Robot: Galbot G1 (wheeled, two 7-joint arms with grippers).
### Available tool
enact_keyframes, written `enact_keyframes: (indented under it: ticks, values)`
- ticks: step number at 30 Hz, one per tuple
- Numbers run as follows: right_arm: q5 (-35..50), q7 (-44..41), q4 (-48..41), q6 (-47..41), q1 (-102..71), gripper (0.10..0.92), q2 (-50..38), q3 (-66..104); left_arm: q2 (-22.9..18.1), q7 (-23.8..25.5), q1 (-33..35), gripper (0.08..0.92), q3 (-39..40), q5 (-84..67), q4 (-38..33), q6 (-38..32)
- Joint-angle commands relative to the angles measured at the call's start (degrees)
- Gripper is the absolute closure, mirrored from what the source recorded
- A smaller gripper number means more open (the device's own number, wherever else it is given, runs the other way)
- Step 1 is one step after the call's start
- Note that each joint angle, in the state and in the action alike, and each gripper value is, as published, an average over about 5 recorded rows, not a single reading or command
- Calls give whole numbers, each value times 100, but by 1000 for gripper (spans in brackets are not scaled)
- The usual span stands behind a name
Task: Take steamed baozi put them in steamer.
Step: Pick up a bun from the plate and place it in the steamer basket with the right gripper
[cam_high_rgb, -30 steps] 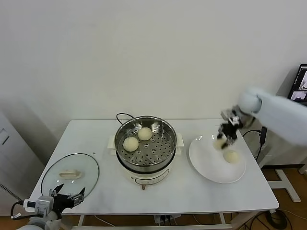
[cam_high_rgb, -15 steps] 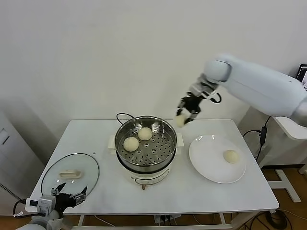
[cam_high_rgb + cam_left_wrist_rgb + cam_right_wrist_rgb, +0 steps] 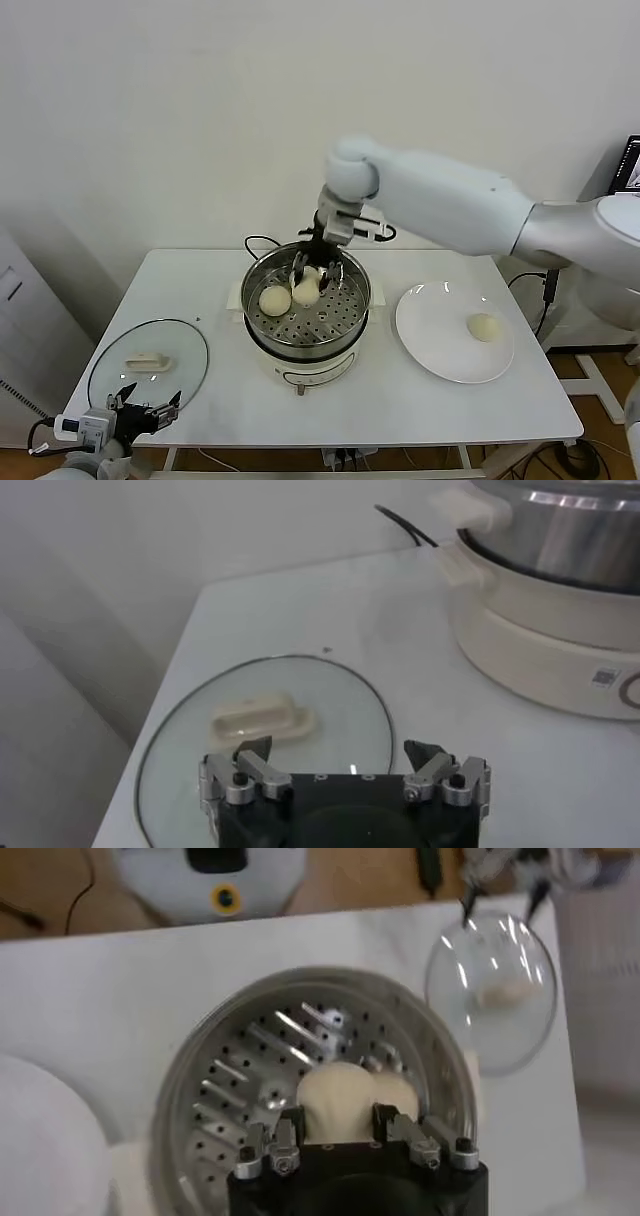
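Note:
The steamer (image 3: 330, 315) stands mid-table on its white base. My right gripper (image 3: 312, 272) reaches down into it, shut on a baozi (image 3: 305, 290) held just above the perforated floor. In the right wrist view the gripper (image 3: 338, 1123) clamps that baozi (image 3: 338, 1098), with a second baozi (image 3: 402, 1094) right beside it on the basket floor (image 3: 240, 1078). Another baozi (image 3: 274, 300) lies at the left of the basket. One baozi (image 3: 483, 326) lies on the white plate (image 3: 440, 350). My left gripper (image 3: 140, 414) is open and empty at the table's front left.
The glass lid (image 3: 147, 362) with its cream handle (image 3: 146, 361) lies flat at the front left, just beyond my left gripper (image 3: 340, 760); it also shows in the left wrist view (image 3: 330, 695). A black cord (image 3: 256, 241) runs behind the steamer. A monitor edge (image 3: 630, 165) is far right.
My right gripper carried a baozi from above the plate leftward over the steamer rim and down into the basket. The left arm stayed put.

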Motion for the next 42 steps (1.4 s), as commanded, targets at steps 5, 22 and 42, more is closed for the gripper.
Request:
enact_keyframes:
  ticks: [5,22,42]
  values:
    - [-1033,16,384,724,-731,592,182,148,1,5,-3,177,-12,1,15,-10]
    - [-1395,32,440,405,-1044,557,177,189,6,10,12,177,-36,-5,28,-27]
    - [-760,-199,-446,-299,12,203,-672,820,21,12,-23,177,-47,-10,-5,-5]
